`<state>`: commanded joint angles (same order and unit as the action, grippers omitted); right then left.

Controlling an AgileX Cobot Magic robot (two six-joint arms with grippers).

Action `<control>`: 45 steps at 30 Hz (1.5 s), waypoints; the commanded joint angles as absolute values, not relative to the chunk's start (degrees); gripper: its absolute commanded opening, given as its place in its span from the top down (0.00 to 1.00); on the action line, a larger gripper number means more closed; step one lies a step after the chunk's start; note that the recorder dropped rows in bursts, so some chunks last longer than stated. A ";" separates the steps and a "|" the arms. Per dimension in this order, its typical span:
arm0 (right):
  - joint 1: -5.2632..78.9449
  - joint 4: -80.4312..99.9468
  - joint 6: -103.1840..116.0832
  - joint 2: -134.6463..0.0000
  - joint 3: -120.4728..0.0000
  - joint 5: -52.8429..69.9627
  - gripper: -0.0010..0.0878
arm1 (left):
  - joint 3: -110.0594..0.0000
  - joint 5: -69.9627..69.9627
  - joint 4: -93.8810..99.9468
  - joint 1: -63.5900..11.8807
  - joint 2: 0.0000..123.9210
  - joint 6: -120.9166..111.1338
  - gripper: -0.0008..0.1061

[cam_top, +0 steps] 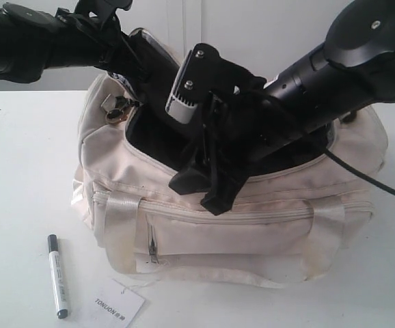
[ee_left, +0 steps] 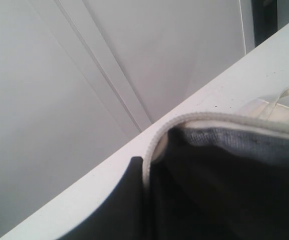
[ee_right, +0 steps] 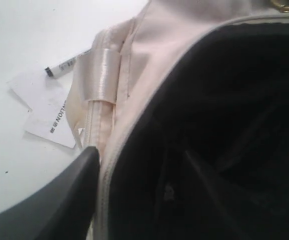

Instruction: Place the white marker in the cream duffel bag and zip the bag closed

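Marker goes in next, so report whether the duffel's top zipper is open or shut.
Open. The cream duffel bag gapes at the top, its dark lining showing between the parted zipper edges.

The paper tag (cam_top: pixel 119 307) read "TONUON". Print on the marker (cam_top: pixel 57 275) was too small to read.

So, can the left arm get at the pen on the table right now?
Probably yes. The pen lies bare on the table before the left end of the bag, a paper tag beside it. The left arm is at the bag's back rim, so it must come around that end.
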<state>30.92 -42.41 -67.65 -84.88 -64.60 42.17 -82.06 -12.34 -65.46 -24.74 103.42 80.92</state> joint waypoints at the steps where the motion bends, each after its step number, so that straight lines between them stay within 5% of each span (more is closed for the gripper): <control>1: 30.92 -42.41 -67.35 -84.24 -64.60 42.17 0.45 | -82.06 -12.34 -65.46 -24.74 103.42 80.92 0.99; 13: 30.92 -45.10 -61.06 -79.09 -64.60 44.45 0.49 | -82.06 -12.23 -65.46 -24.74 103.42 80.92 0.99; 28: 36.24 -50.08 -59.67 -79.90 -64.60 47.25 0.99 | -82.06 -12.23 -65.46 -24.74 103.42 80.92 0.99; 45: 46.77 -42.89 -37.69 -89.04 -64.60 42.00 0.99 | -82.06 -12.23 -65.46 -24.74 103.42 80.92 0.99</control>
<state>46.77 -42.89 -37.69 -89.04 -64.60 42.00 -82.06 -12.23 -65.46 -24.74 103.42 80.92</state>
